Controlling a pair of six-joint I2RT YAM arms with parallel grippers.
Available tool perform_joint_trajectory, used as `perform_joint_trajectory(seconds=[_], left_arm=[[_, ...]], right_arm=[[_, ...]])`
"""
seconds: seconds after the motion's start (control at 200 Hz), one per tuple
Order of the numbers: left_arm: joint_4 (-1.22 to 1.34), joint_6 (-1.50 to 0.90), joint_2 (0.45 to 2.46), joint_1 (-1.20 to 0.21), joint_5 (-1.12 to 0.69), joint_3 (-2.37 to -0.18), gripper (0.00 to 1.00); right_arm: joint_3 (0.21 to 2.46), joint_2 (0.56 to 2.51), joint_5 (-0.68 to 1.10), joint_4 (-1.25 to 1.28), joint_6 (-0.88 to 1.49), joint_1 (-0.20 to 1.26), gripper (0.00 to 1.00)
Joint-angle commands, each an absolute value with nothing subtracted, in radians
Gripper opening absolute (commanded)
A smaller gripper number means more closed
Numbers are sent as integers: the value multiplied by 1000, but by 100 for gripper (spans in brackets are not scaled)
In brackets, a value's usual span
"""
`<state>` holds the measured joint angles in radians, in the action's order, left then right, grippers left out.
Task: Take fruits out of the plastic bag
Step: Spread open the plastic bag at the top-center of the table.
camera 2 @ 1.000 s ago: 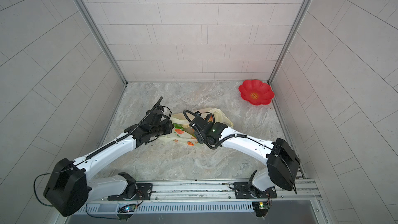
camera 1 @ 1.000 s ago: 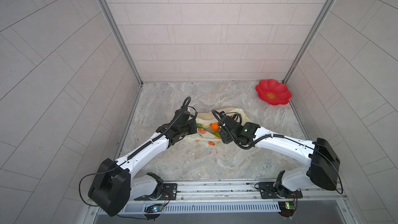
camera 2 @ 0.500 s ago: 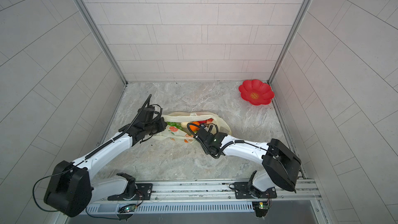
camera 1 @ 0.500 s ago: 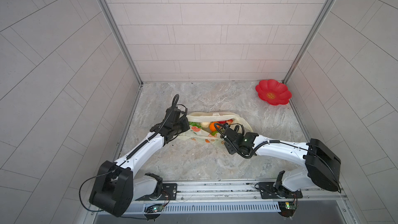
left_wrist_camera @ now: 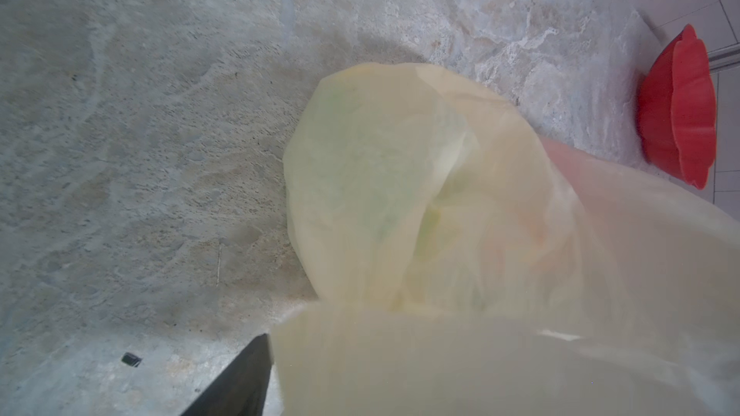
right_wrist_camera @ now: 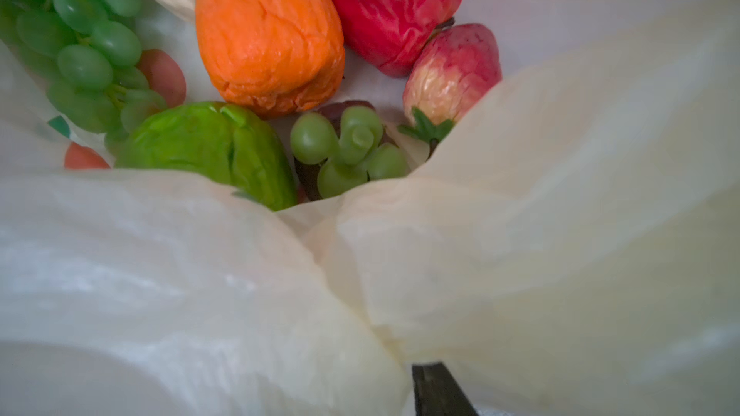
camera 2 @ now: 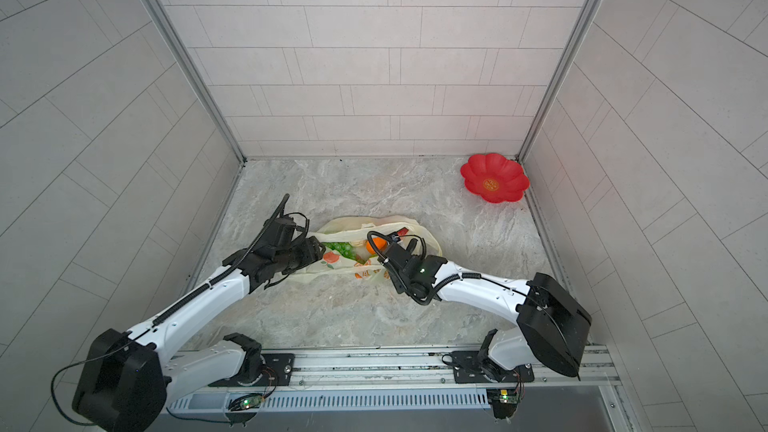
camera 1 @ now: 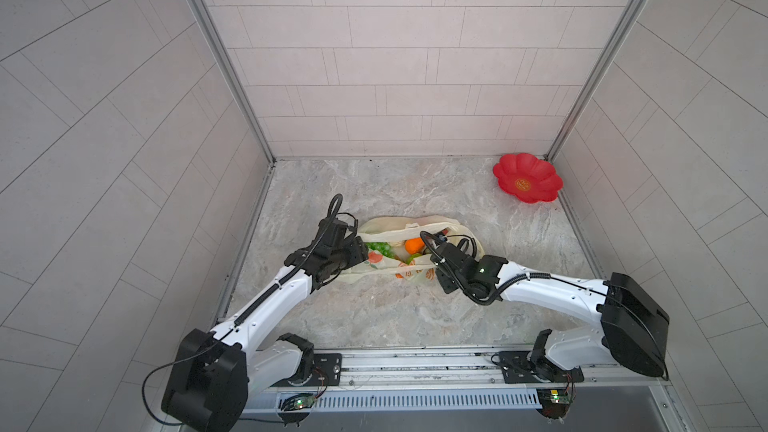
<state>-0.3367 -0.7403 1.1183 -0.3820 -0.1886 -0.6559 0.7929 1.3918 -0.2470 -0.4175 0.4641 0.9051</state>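
plastic bag lies open on the worktop, fruits inside. left end effector and right end effector sit at its rim; film hides both, so i cannot tell their opening.

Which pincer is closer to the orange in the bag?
The right one. The right pincer is at the plastic bag rim, just beside the orange; the left pincer is farther, beyond the green grapes.
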Motion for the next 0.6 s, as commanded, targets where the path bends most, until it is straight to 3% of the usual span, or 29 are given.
perform_joint_trajectory(seconds=[0.0, 0.19, 0.48, 0.595], left_arm=[[-386, -791, 1146, -393, -161, -646, 75], [-330, -777, 1251, -391, -139, -640, 73], [-159, -764, 1307, -324, -200, -559, 17], [-88, -761, 1293, -280, -229, -511, 7]], right_arm=[[775, 1408, -256, -425, 490, 927, 38], [737, 1402, -286, -446, 530, 930, 32], [661, 1365, -254, -428, 579, 802, 19], [628, 1344, -171, -371, 577, 707, 16]])
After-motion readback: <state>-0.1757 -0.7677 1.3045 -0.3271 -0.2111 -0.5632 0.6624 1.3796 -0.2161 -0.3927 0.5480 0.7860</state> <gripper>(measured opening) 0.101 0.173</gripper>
